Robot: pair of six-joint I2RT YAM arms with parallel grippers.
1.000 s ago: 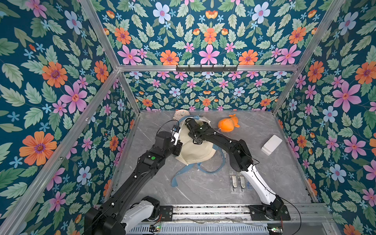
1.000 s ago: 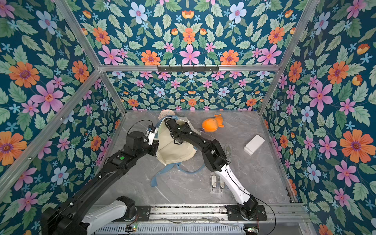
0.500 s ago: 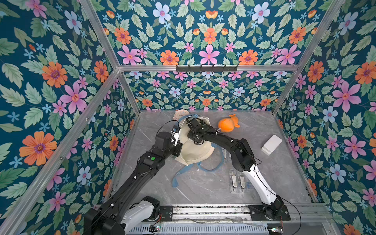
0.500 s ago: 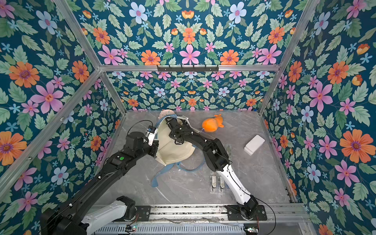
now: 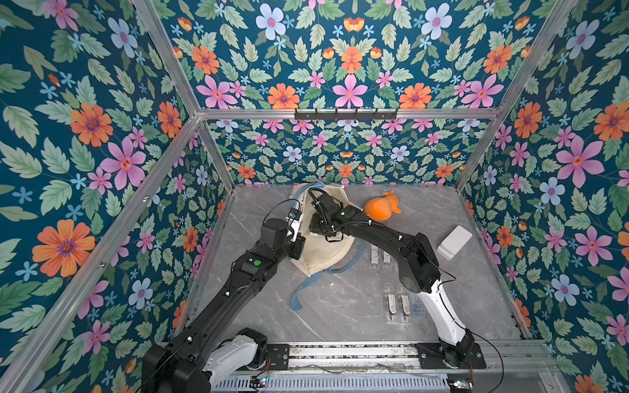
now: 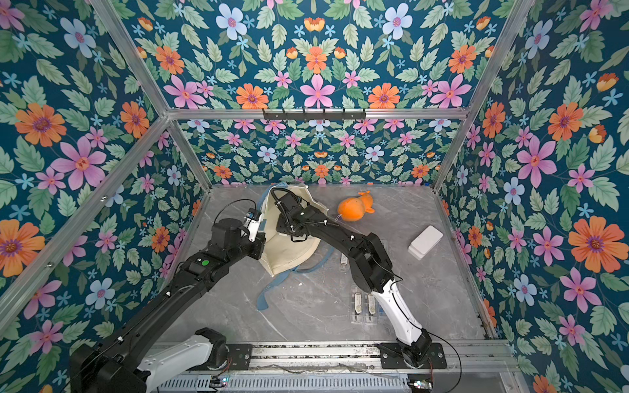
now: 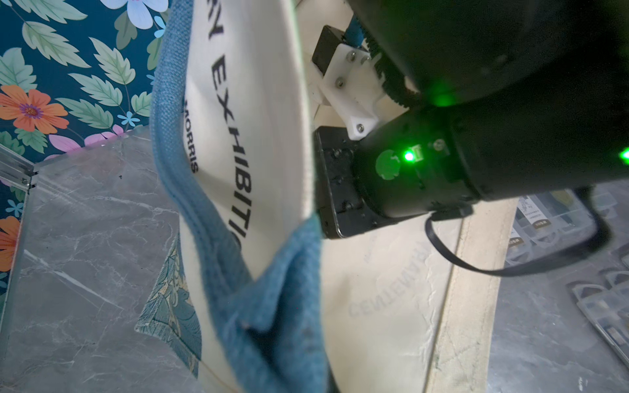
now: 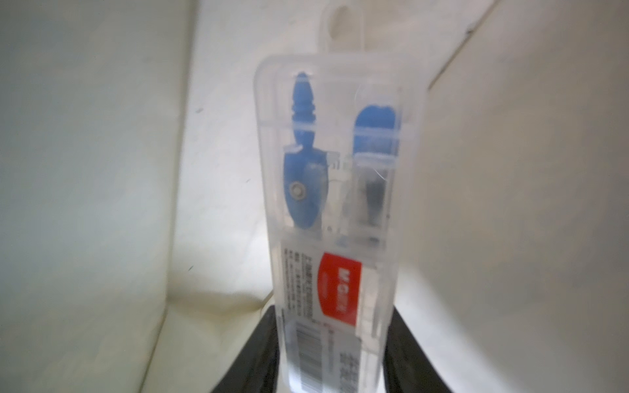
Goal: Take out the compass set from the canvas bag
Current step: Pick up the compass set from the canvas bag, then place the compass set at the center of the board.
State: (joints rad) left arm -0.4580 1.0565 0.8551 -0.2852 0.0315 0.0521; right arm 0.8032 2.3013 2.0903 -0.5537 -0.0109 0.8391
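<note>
The cream canvas bag (image 5: 328, 253) lies open on the grey table in both top views, its black lettering and dusty-blue strap (image 7: 272, 306) filling the left wrist view. My left gripper (image 5: 301, 245) sits at the bag's left rim. Its jaws are hidden under the strap and it is shut on that strap. My right gripper (image 8: 335, 367) is inside the bag, with cream cloth on both sides. It is shut on the compass set (image 8: 340, 204), a clear plastic case holding a blue compass and bearing a red label. One black finger (image 8: 258, 357) presses each long side.
An orange plush toy (image 5: 381, 208) lies right of the bag near the back wall. A white box (image 5: 454, 242) sits at the right. Several clear plastic cases (image 5: 398, 303) lie on the table under and beside my right arm. A loose blue strap (image 5: 301, 294) trails toward the front.
My right jaws have narrowed onto the case, and the right wrist has risen inside the bag. The left arm has not moved.
</note>
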